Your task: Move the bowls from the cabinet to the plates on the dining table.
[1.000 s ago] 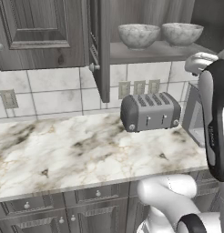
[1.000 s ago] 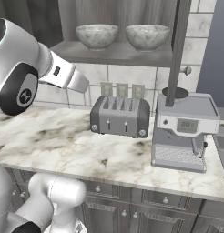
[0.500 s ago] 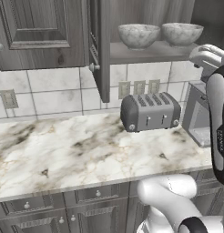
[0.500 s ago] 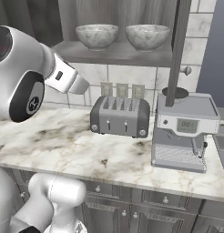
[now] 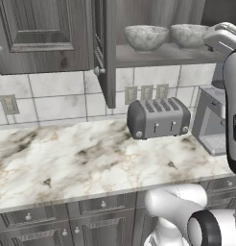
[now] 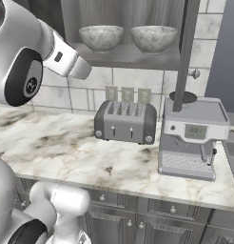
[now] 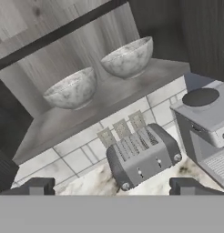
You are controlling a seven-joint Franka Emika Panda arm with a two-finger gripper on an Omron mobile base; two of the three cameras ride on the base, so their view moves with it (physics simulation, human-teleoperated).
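Marble-grey bowls are sitting side by side on the inner shelf (image 6: pixel 128 56) of the cabinet (image 5: pixel 38 33), whose doors are standing open: the left bowl (image 6: pixel 101 37) and the right bowl (image 6: pixel 154 38) are near each other but not touching, both upright. Below them on the counter (image 5: pixel 76 158) a grey four-slot toaster (image 6: pixel 125 122) is standing against the tiled wall, with a steel coffee machine (image 6: pixel 192 138) just beside it on the right. In the hand view the end effector (image 7: pixel 114 187) is hanging released, its two dark fingertips (image 7: pixel 34 187) spread wide with nothing between them, and it is looking at the two bowls on the shelf from well short of them, the toaster lying between the tips. Compared with a second ago, the arm is rising and swinging toward the cabinet: in the left base view its upper link is now reaching up past the shelf edge at the right, partly covering the right bowl, and in the right base view the dark joint is sitting higher. Bowls, toaster and coffee machine are lying where they were.
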